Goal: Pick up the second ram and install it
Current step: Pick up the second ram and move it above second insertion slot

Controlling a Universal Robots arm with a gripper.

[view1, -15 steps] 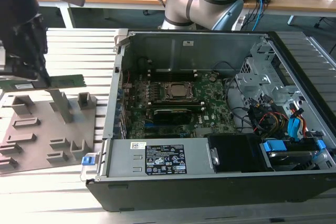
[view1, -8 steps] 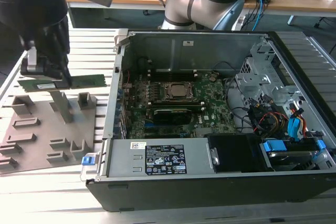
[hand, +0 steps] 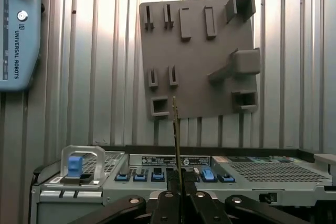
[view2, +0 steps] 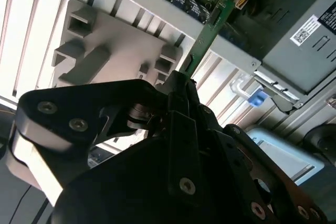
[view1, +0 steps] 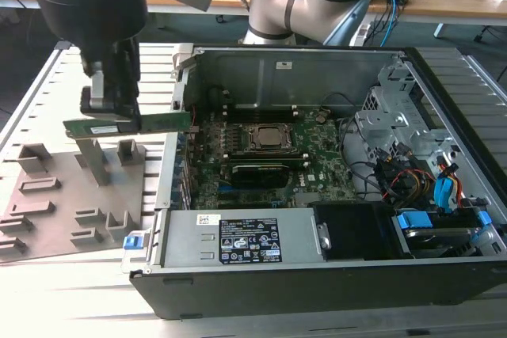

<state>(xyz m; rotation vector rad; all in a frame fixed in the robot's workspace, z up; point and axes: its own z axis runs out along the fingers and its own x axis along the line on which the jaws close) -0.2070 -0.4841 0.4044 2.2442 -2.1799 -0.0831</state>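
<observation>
The ram (view1: 154,122) is in the air, clamped between the fingers (hand: 189,179) of the gripper (view1: 111,110), which are drawn in narrow against its two flat faces. It lies level with a long edge facing down. The grip sits high and near the middle, which I judge was chosen to leave the lower edge free for a slot.

It hangs beside the case (view1: 317,302), at the wall on the exterior view's left. One end is at or just over that wall; I cannot tell which. Outside the case on that same side, below the ram, lies the grey fixture plate (view1: 47,199), whose blocks presumably stood the sticks on edge for picking. Inside the case the motherboard (view1: 321,172) lies apart from the ram, so seating looks not yet begun.
</observation>
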